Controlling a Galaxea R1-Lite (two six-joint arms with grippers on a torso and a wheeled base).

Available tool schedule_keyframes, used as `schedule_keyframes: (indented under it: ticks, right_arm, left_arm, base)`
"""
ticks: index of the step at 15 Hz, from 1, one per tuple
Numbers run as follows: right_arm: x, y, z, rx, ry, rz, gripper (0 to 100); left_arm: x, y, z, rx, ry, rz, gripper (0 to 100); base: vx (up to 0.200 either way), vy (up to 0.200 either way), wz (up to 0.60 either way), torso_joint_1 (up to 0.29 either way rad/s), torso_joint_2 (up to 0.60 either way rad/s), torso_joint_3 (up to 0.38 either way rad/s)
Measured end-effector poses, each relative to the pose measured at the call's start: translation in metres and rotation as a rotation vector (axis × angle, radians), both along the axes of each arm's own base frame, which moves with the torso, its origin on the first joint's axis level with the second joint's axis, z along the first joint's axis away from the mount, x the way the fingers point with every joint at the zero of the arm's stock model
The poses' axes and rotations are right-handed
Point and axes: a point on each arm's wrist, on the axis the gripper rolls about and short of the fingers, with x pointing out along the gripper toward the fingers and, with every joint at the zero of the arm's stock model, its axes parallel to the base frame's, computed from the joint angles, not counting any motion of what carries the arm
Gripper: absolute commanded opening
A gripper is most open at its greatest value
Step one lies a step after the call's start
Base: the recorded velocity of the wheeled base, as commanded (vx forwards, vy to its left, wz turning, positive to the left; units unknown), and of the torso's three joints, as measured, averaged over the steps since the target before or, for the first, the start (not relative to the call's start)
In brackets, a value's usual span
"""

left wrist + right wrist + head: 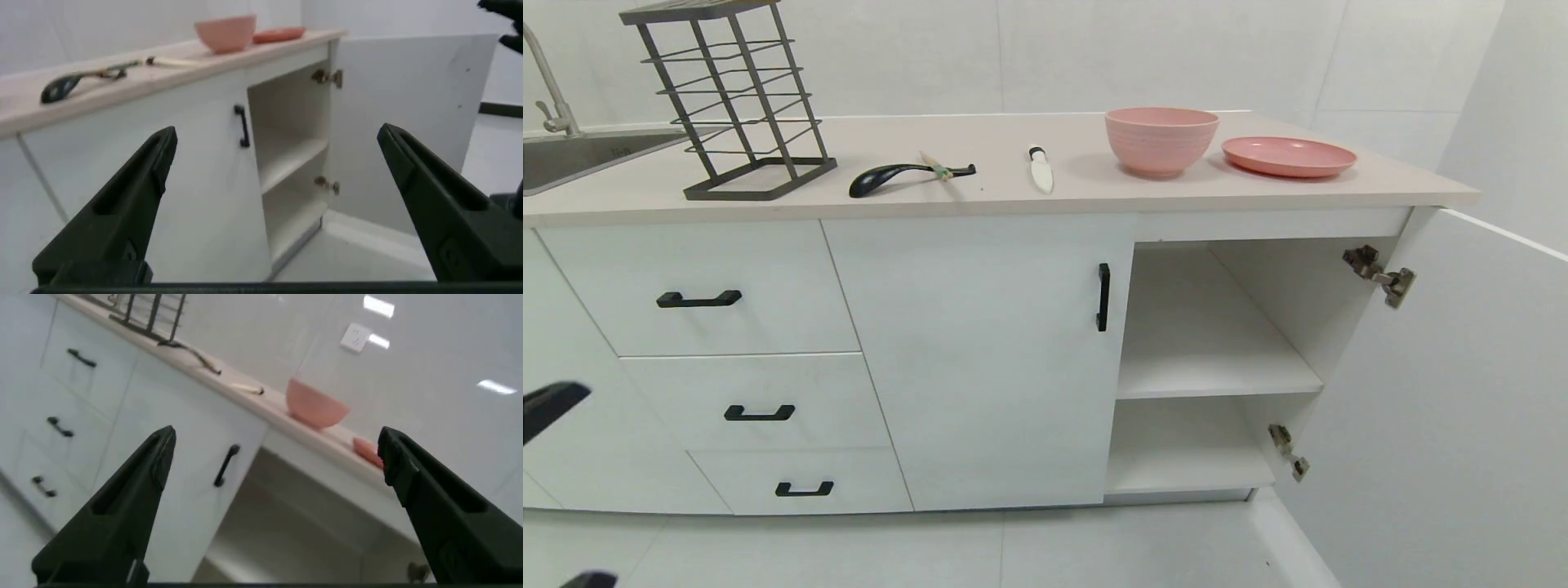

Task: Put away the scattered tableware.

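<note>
Bowl [1161, 140], plate [1289, 155], spoon [882, 177] and knife [1041, 170] lie on the counter [1258, 192], well ahead of and higher than the left gripper [276, 135] and right gripper [276, 434]; both gape wide, holding nothing.

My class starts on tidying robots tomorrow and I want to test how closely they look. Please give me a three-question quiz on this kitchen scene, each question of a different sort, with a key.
1. True or false: the pink bowl stands on the pink plate.
2. Which item lies nearest the wire rack on the counter? A) white knife B) black spoon C) pink bowl
3. Fill in: the cupboard door below the plate stands ____.

Key: 1 false, they sit side by side, apart; 2 B; 3 open.
</note>
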Motion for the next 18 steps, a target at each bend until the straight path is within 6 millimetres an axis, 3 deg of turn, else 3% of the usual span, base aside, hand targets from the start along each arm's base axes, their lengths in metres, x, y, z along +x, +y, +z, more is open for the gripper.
schedule_keyframes:
  ticks: [3, 5, 8, 10, 13, 15, 18]
  right_arm:
    - [-0.025, 0.006, -0.035, -0.039, 0.134, 0.093, 100]
    - [-0.04, 0.009, -0.053, -0.089, 0.172, 0.227, 100]
    - [-0.053, 0.007, -0.053, -0.119, 0.096, 0.359, 100]
    - [-0.055, 0.006, -0.06, -0.112, 0.109, 0.345, 100]
    - [-0.055, 0.005, -0.078, -0.055, 0.205, 0.211, 100]
    - [-0.054, 0.004, -0.086, -0.019, 0.265, 0.123, 100]
    - [-0.048, -0.004, -0.097, 0.153, 0.407, -0.289, 100]
  left_arm:
    - [-0.038, 0.014, -0.032, 0.026, 0.083, 0.126, 100]
    - [-0.053, 0.018, -0.041, 0.003, 0.066, 0.227, 100]
    - [-0.057, 0.019, -0.053, -0.01, 0.048, 0.29, 100]
    - [-0.052, 0.019, -0.075, 0.001, 0.101, 0.332, 100]
    - [-0.047, 0.019, -0.098, 0.03, 0.205, 0.347, 100]
    - [-0.047, 0.019, -0.1, 0.032, 0.219, 0.355, 100]
    - [-0.046, 0.02, -0.108, 0.054, 0.288, 0.409, 100]
  base:
    - [0.0, 0.0, 0.0, 0.0, 0.0, 0.0]
    - [0.0, 0.0, 0.0, 0.0, 0.0, 0.0]
    - [0.0, 0.0, 0.0, 0.0, 0.0, 0.0]
    - [0.0, 0.0, 0.0, 0.0, 0.0, 0.0]
    - [0.0, 0.0, 0.0, 0.0, 0.0, 0.0]
    - [0.0, 0.0, 0.0, 0.0, 0.0, 0.0]
    - [0.0, 0.0, 0.0, 0.0, 0.0, 0.0]
